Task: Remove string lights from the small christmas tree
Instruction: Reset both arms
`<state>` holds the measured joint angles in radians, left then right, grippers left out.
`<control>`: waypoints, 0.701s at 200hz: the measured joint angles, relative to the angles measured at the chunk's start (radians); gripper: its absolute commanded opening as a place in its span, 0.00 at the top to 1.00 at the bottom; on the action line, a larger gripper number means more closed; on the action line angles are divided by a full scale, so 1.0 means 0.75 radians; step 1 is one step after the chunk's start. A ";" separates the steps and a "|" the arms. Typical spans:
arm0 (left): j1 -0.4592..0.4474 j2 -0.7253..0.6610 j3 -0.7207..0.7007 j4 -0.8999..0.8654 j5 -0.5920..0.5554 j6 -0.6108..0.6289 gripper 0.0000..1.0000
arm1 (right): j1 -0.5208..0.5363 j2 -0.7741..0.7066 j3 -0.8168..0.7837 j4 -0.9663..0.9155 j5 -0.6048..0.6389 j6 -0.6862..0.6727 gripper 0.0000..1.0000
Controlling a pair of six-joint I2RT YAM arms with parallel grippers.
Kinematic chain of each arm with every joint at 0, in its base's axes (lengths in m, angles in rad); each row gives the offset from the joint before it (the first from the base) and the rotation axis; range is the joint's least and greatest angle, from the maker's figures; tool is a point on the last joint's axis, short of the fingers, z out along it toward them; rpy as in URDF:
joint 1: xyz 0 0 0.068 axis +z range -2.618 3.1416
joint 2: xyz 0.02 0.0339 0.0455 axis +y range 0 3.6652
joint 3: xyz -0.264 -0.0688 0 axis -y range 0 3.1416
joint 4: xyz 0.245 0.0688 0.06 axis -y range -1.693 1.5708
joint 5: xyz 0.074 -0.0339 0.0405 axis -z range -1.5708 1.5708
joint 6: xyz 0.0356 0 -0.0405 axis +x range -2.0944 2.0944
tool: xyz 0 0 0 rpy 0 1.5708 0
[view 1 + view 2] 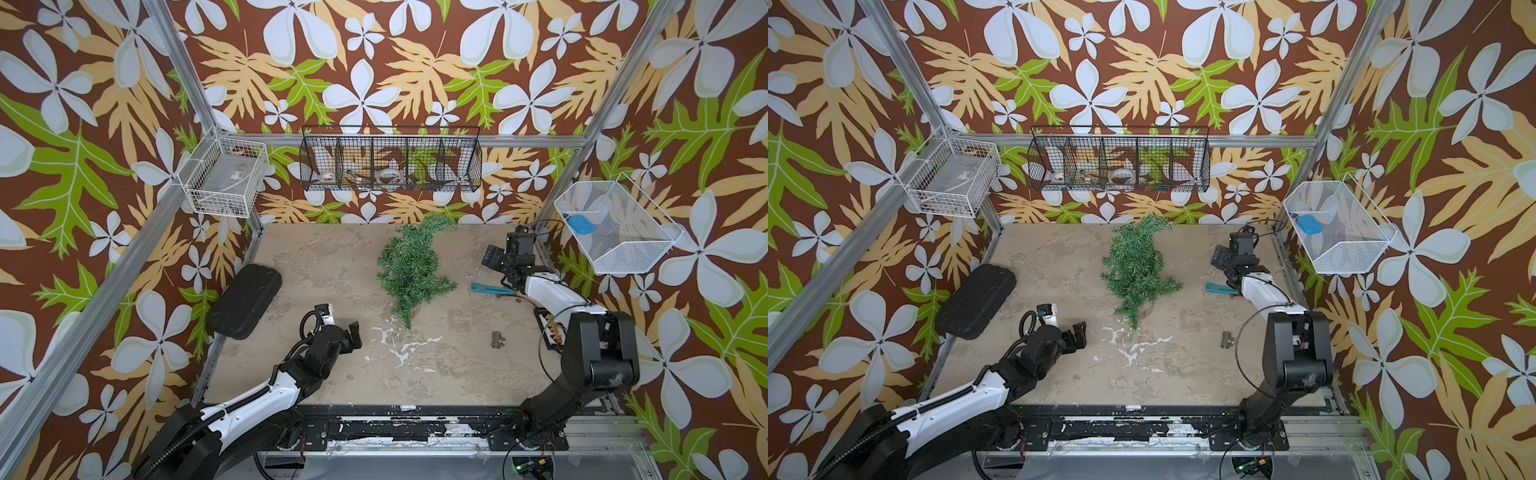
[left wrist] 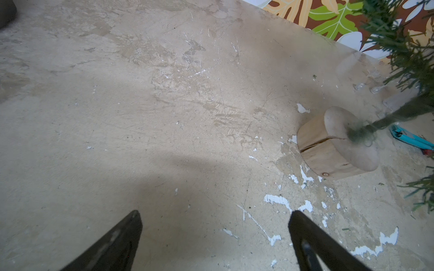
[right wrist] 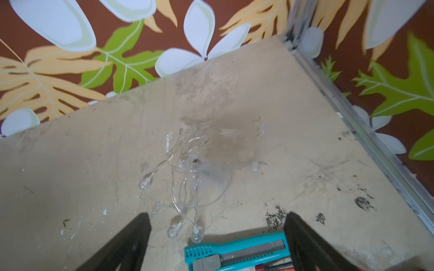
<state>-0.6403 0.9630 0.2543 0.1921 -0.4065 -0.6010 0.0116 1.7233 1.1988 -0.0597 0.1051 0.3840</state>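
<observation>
The string lights (image 3: 185, 169) lie in a loose tangle on the tabletop (image 3: 70, 164), off the small christmas tree (image 1: 411, 270) and to its right, toward the back right corner. They are thin clear wire looped over itself, with small, nearly see-through bulbs. Just beside the tangle lies a teal utility knife (image 3: 234, 253). My right claw (image 3: 217, 213) hangs over both, spread wide and holding nothing.

The tree is a shaggy mass of dark green tinsel needles. Its stem is set in a round block of pale wood (image 2: 338, 145) with a split in its side. My left claw (image 2: 215, 212) is low over scuffed, flaking tabletop near the tree's front left, also wide open and empty.

Farther out are a black ribbed case (image 1: 245, 301) and a small metal pipe fitting (image 1: 498, 339). On the back wall, a black wire basket (image 1: 457, 166) of five compartments holds tape rolls (image 1: 388, 176); the rest I cannot make out. A white wire basket (image 1: 220, 203) on the left holds a pale flat box (image 1: 226, 170). A white mesh basket (image 1: 623, 257) on the right holds something blue (image 1: 581, 224).
</observation>
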 measured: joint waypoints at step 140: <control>0.001 0.028 -0.002 0.011 0.026 0.001 0.00 | 0.054 0.198 0.114 -0.060 -0.404 -0.067 0.14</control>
<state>-0.6395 0.9840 0.2527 0.2005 -0.3870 -0.6006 0.0521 1.8721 1.2846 -0.1047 -0.1978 0.3336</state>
